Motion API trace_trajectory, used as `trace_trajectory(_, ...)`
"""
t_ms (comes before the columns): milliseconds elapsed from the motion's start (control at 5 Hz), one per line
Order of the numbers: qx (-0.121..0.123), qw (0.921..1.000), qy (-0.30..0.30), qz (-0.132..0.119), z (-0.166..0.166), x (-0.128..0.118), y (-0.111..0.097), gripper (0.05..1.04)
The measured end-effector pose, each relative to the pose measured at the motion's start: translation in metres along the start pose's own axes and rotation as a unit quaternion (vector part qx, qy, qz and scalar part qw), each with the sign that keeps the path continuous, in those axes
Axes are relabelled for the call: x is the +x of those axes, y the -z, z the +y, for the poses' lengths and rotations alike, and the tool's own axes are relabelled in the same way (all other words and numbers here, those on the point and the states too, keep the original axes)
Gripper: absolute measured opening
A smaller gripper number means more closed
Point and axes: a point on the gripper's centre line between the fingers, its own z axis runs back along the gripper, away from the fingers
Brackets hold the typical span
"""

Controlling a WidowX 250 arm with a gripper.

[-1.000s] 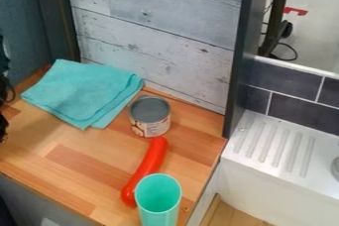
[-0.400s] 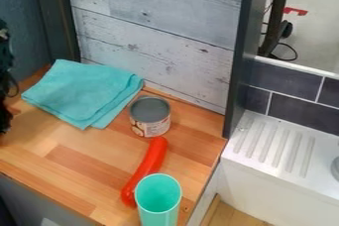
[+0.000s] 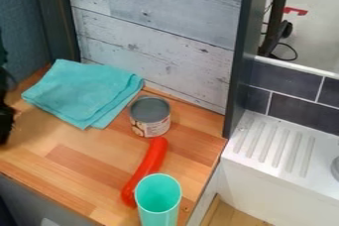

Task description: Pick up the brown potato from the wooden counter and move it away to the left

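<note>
Fingers, clenched or released I cannot tell, hang near soft, folded turquoise cloth on wood-grained counter.

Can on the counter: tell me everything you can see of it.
The can stands upright on the wooden counter: short, round, apparently metal, with a grey top and a pale printed label. The cloth lies beside it. One end of the red sausage is at its base; whether they touch, I can't tell.

The black robot arm stands at the scene's far left edge, mostly cut off, a narrow upright strip. Below it hangs the black gripper, only partly visible.
</note>
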Motion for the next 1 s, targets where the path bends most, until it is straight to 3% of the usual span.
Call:
trace_trajectory(200, -0.018, 0.9997, 0.003, 0.013, -0.006, -0.005, -0.004, 0.987)
trace_trajectory(400, 0.007, 0.9993, 0.007, -0.036, -0.016, -0.021, -0.051, 0.987)
trace_trajectory(600, 0.039, 0.9989, 0.021, -0.015, -0.046, -0.05, -0.075, 0.987)
trace_trajectory(800, 0.058, 0.9965, 0.058, -0.014, -0.073, -0.069, -0.092, 0.987)
trace_trajectory(1000, 0.035, 0.9899, 0.119, -0.069, -0.112, -0.087, -0.112, 0.987)
